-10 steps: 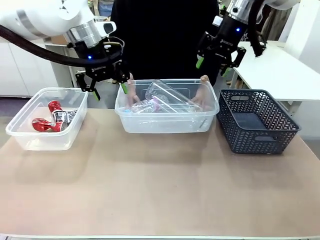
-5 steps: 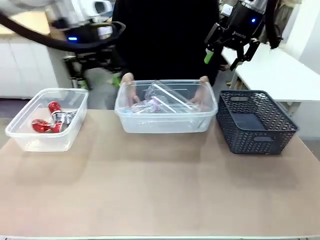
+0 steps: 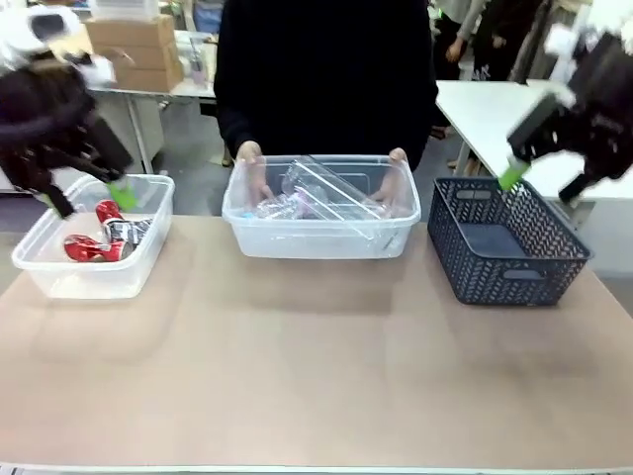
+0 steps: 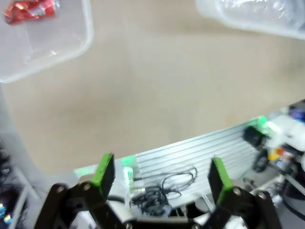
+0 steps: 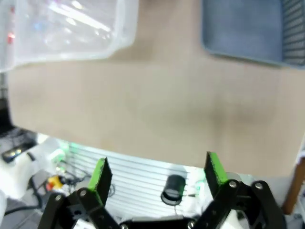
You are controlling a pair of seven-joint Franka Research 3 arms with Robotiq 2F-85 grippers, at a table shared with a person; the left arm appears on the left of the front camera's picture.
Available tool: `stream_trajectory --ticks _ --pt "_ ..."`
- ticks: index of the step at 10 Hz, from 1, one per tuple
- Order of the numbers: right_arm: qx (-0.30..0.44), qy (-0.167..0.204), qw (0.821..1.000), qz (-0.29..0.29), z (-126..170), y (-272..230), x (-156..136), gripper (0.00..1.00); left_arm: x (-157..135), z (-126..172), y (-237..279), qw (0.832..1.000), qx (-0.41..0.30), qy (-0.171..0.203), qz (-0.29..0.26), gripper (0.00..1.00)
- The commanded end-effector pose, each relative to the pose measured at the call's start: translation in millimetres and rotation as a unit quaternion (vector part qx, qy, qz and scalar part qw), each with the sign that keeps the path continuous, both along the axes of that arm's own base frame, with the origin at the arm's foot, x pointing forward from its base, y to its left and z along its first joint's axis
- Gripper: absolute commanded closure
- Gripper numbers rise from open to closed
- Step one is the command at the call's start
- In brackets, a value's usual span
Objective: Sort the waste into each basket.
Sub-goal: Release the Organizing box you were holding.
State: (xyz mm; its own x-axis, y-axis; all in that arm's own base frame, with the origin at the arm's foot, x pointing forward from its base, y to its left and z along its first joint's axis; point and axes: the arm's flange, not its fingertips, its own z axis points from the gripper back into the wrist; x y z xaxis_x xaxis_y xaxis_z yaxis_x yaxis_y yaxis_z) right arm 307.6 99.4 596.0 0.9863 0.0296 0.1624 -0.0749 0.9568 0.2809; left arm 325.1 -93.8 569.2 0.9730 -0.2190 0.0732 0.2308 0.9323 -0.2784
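Three containers stand in a row on the tan worktop (image 3: 316, 366). At the robot's left is a clear tub (image 3: 94, 237) holding crushed red and silver cans (image 3: 104, 236). In the middle, a second clear tub (image 3: 321, 213) holds clear plastic bottles (image 3: 316, 196), lying jumbled; a person in a dark top stands at the far side with one hand (image 3: 249, 163) and the other hand (image 3: 398, 168) on its far corners. At the robot's right sits a dark woven basket (image 3: 504, 237), with nothing visible inside it.

The left end effector (image 3: 84, 193) hangs blurred at the picture's left edge, above and just beside the can tub, touching nothing. In the left wrist view its fingers are spread wide apart with nothing between them (image 4: 162, 174), and the green pads (image 4: 104, 169) face each other over the worktop edge; a corner of the can tub (image 4: 43, 33) shows at the top left.

The right end effector (image 3: 554, 139) is blurred too, raised over the far right side of the dark basket. The right wrist view shows the right end effector (image 5: 157, 174) open and empty, with the bottle tub (image 5: 66, 28) and the dark basket (image 5: 252, 28) at the top of the frame
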Motion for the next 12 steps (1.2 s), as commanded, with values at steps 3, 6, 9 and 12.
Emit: stream_trajectory --ticks 3,6,9,12 --pt "0.001 0.048 0.999 0.019 -12.5 10.1 8.8 0.00 1.6 6.8 -1.0 1.000 0.000 0.000 -0.003 0.00" --pt "0.314 0.114 0.938 0.090 -14.9 -55.5 -25.0 0.00 -18.7 -7.4 66.8 0.982 -0.162 0.096 -0.021 0.00" --pt "0.584 0.059 0.810 -0.020 -18.2 -128.6 -58.0 0.00 -19.8 -28.4 164.3 0.863 -0.479 0.159 0.013 0.00" --pt "0.634 0.069 0.760 -0.124 -44.9 -162.4 -43.1 0.00 10.9 -47.3 179.8 0.789 -0.580 0.199 0.050 0.00"
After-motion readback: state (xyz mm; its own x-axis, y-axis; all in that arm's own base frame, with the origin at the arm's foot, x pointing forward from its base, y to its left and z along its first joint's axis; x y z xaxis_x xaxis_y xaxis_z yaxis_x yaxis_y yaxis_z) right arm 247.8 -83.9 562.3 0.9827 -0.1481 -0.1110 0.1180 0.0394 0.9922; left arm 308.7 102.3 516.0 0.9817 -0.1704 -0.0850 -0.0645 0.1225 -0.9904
